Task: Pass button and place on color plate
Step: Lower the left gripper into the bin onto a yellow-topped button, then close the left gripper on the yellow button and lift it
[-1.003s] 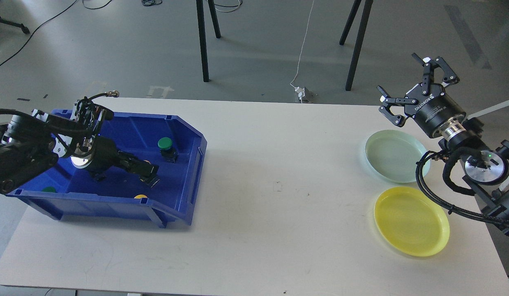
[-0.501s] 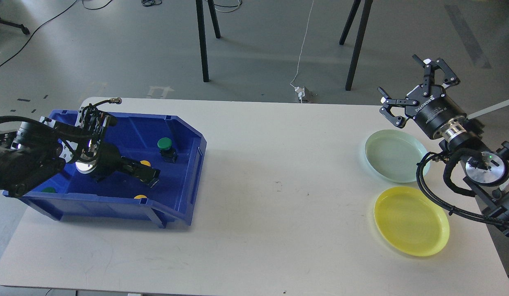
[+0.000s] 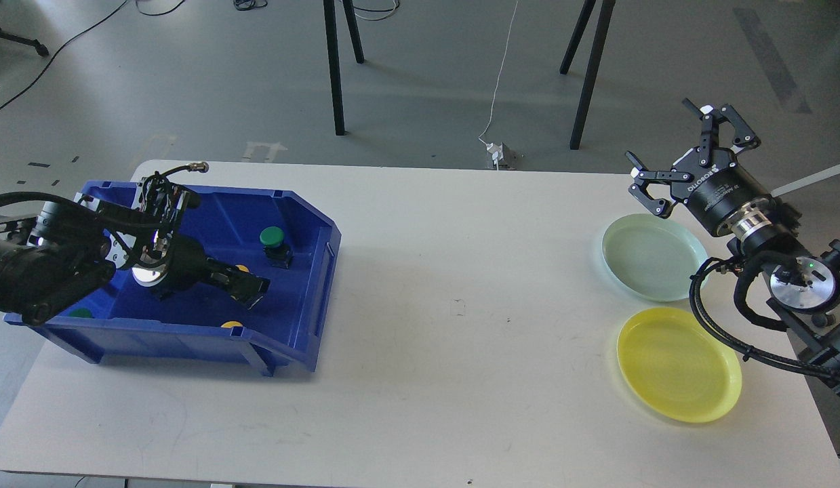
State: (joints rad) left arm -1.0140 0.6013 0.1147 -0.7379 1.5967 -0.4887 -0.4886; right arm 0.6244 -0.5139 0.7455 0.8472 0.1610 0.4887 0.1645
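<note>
A blue bin (image 3: 304,271) sits by the table's left edge, its walls ringing the left gripper (image 3: 247,288), whose jaw state I cannot tell. A green button (image 3: 273,238) stands just beyond it. By the right edge, the right gripper (image 3: 684,152) hangs spread wide above the pale plate (image 3: 653,257) and yellow plate (image 3: 678,364).

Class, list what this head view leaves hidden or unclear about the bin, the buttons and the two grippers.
- Left gripper: dark and end-on in the blue bin; jaw state and any held button unclear.
- Yellow button and green button: mostly hidden behind the bin's front wall.
- Right gripper: open, empty; its arm is cut off at the right edge.
</note>
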